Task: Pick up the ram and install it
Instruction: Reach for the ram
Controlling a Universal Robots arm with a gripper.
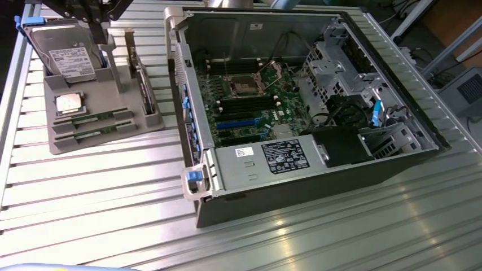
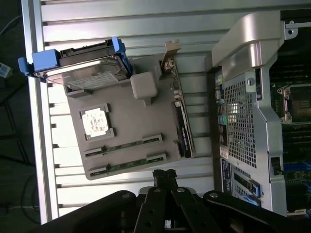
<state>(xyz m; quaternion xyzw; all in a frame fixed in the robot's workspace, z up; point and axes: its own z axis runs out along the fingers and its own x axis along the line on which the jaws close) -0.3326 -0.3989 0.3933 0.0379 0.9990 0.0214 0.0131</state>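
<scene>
The ram (image 2: 127, 164) stands on its long edge in the grey holder (image 2: 130, 121), down below the gripper (image 2: 164, 174), with its twin stick (image 2: 124, 145) just beyond it. The gripper's empty, fingers pressed together. For a clean pickup, I'd say: part the fingers, square them across the stick's broad faces, drop straight, and stay clear of the CPU (image 2: 95, 122) farther off.

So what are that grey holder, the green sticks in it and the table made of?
Grey holder: matte, uniformly dull, probably plastic. Ram sticks: green circuit board, likely fibreglass laminate, finish hard to judge. Table: ribbed silver slats with bright glare, probably bare aluminium.
</scene>
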